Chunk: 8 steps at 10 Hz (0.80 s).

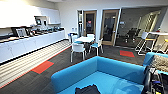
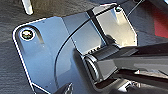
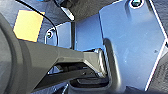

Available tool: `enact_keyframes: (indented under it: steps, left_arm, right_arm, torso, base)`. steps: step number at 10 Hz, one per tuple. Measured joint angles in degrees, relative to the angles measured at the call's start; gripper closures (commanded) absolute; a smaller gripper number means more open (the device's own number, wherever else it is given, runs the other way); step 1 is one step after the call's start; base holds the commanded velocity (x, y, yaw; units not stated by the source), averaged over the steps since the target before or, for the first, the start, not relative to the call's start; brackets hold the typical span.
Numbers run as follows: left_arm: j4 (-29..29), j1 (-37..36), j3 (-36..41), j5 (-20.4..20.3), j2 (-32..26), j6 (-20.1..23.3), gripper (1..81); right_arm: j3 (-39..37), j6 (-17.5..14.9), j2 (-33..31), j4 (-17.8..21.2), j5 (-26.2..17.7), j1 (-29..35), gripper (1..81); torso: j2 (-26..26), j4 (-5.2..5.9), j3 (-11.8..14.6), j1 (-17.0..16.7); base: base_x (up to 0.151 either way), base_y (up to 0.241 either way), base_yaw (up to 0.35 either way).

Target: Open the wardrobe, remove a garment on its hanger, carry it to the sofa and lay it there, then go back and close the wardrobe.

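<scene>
Where the head view begins at far left, a long white worktop (image 1: 30, 43) runs along the wall, carrying framed pictures (image 1: 21, 32) and small dark items too blurred to name. Floor beyond it: pale striped carpet, then dark carpet with a red-orange patch (image 1: 42, 67). Mid-room, a small white table (image 1: 84, 39) with white chairs (image 1: 78, 48) around it; behind, two wood-framed glass doors (image 1: 109, 27). A second red patch (image 1: 127, 53) lies further right, near a tall white table with stools (image 1: 145, 41).

Foreground: the sofa (image 1: 100, 72), bright blue, back rounded. The garment (image 1: 87, 90), a black crumpled mass, lies on the sofa's seat at the bottom edge of the view. Hanger not discernible. A patterned cushion (image 1: 160, 62) sits at the sofa's right end, with a dark open case or bag just below it.

Both wrist views show the robot's own plate and bar over dark carpet. Left tool and right tool: cannot tell whether released or clenched.
</scene>
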Motion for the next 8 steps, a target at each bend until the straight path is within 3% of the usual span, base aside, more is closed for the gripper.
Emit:
enact_keyframes:
  steps: [3, 8]
  left_arm:
    - [0.0, 1.4, -0.1, 0.2, 0.7, -0.3, 1.0]
    - [0.0, 1.2, -0.3, 0.3, 1.3, -0.3, 1.0]
  right_arm:
    - [-1.8, 0.0, 0.9, 0.0, -2.7, 0.6, 1.0]
    - [-2.8, 0.0, 2.1, 0.0, -3.7, 0.6, 1.0]
  torso:
    - [0.0, -0.02, 0.0, 0.0]
    - [0.0, -0.02, 0.0, 0.0]
  base:
    - [0.0, 0.0, 0.0]
    - [-0.013, 0.0, 0.0]
